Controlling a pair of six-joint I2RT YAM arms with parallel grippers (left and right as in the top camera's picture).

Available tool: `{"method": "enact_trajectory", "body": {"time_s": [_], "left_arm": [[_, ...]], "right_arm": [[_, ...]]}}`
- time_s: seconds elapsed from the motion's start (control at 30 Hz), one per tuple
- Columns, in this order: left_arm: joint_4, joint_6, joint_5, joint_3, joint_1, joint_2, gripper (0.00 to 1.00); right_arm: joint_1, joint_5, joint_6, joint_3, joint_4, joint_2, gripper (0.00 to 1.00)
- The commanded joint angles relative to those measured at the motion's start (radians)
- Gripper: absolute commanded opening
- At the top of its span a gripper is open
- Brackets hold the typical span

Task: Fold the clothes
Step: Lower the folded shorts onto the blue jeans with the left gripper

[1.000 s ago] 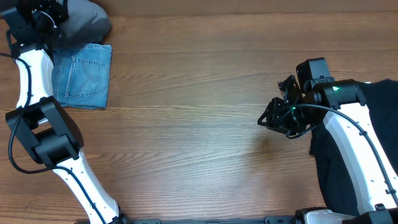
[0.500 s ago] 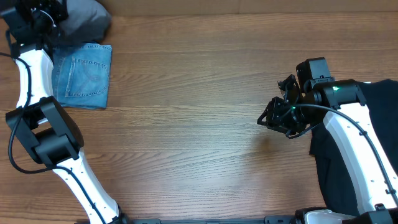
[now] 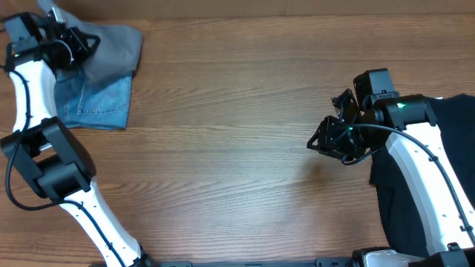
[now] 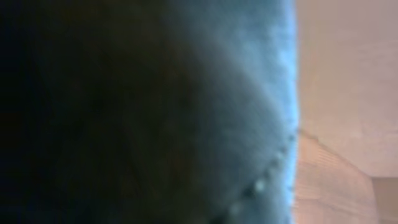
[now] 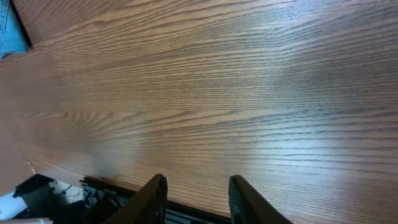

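Since the clothes (image 3: 111, 48) are soft, light and limp, my left gripper (image 3: 74, 41) pinches shut on an edge at the table's (image 3: 223, 163) far left corner; the waistband would grip best. My right gripper (image 5: 198, 179) hangs half-open, empty. A second ago the cloth was bunched; now it drapes over the jeans (image 3: 96, 104).

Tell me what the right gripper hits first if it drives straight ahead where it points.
Probably just the bare wooden table: nothing lies ahead of the right gripper in its wrist view. The denim jeans sit off to one side, though depth is unclear.
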Motion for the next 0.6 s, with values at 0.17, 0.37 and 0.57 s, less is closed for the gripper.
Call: {"method": "enact_trajectory", "body": {"time_s": [0.17,0.37,0.57], "left_arm": [[-0.298,0.147,-0.201,0.016,0.031,-0.183,0.04],[-0.475,0.161,-0.373,-0.002,0.029,-0.199,0.12],[-0.544,0.161,-0.45,-0.009,0.031,-0.199,0.16]], "right_arm": [[0.003,-0.012,-0.029,0.022,0.003,-0.012,0.36],[0.003,-0.012,-0.032,0.022,0.019,-0.012,0.36],[0.003,-0.012,-0.033,0.022,0.018,-0.012,0.36]]}}
